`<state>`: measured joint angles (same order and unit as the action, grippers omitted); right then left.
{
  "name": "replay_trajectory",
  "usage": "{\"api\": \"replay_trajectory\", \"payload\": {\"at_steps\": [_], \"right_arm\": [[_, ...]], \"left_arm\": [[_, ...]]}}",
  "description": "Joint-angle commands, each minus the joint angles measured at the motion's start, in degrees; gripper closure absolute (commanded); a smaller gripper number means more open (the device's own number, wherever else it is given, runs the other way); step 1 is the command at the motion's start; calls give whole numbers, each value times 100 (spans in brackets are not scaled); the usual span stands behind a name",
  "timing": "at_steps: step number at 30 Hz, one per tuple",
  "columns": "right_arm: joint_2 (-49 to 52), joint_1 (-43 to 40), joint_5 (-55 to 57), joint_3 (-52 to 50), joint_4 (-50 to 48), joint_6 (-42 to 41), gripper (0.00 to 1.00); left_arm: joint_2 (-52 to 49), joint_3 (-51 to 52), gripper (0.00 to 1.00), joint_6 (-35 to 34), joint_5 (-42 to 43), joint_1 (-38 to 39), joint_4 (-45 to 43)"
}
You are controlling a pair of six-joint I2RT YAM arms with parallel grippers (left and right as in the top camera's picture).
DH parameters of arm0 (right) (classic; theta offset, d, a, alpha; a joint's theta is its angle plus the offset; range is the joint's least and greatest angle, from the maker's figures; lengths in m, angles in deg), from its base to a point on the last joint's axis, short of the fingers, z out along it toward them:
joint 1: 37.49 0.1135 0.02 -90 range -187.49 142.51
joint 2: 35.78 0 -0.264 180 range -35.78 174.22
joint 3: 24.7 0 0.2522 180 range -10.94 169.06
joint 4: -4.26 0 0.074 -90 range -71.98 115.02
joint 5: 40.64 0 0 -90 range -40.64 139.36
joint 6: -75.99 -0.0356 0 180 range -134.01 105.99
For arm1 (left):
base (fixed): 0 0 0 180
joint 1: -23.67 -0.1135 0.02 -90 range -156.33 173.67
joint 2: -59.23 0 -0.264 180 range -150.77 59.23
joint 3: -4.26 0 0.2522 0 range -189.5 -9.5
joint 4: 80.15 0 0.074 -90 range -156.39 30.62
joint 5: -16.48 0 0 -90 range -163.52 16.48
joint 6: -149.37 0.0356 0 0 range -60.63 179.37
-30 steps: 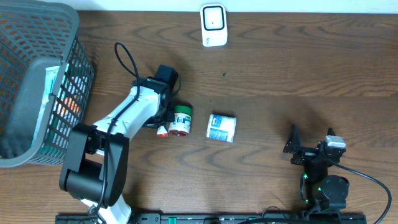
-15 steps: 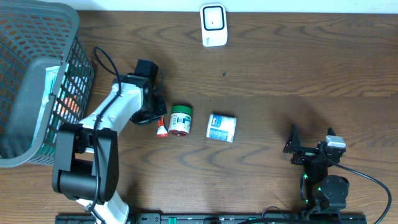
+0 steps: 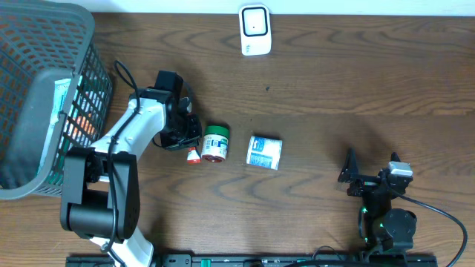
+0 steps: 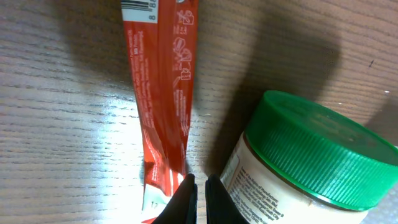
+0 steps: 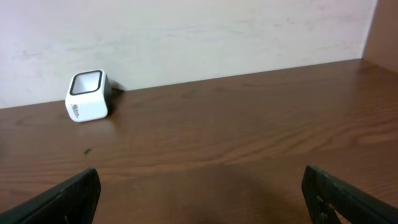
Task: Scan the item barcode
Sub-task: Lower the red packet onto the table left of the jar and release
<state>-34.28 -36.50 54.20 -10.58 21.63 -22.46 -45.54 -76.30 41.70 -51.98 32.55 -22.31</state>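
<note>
Sachet (image 4: pixel 161 93) flat on table (image 3: pixel 334 89), left of centre, jar (image 4: pixel 311 168) just beside. Left gripper (image 4: pixel 200 196) jaws together at its end; pinch unclear. Right gripper (image 5: pixel 202 186) agape, idle near front edge. Grip firmly, keep barcode (image 4: pixel 140 6) facing scanner (image 3: pixel 254 28) at far edge

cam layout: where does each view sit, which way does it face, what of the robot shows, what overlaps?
Overhead: above the table, facing straight down; left arm, right arm, basket, scanner, jar, sachet.
Left wrist: on the left arm, aimed down, close; shut left gripper at bottom edge.
Right wrist: on the right arm, low, facing level toward the back wall; open right gripper in bottom corners.
Shared: overhead and left wrist, jar and sachet; overhead and right wrist, scanner.
</note>
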Motion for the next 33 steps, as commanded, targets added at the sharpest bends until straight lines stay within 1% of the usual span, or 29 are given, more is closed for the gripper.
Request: {"api": "replay_trajectory", "payload": {"at_steps": [1,17,22,26,30,33], "right_arm": [[0,28,20,-4,20,83,1],[0,28,20,-4,20,83,1],[0,28,20,-4,20,83,1],[0,28,22,-4,20,83,1],[0,28,20,-4,20,83,1],[0,28,20,-4,20,83,1]], "left_arm": [[111,127,92,138,-59,-85,-7],[109,933,92,153,-168,-85,-844],[168,898,93,153,-155,-83,-870],[501,737,93,153,-136,-85,-831],[1211,619,93,153,-153,-85,-824],[1556,619,92,151,-262,-83,-828]]}}
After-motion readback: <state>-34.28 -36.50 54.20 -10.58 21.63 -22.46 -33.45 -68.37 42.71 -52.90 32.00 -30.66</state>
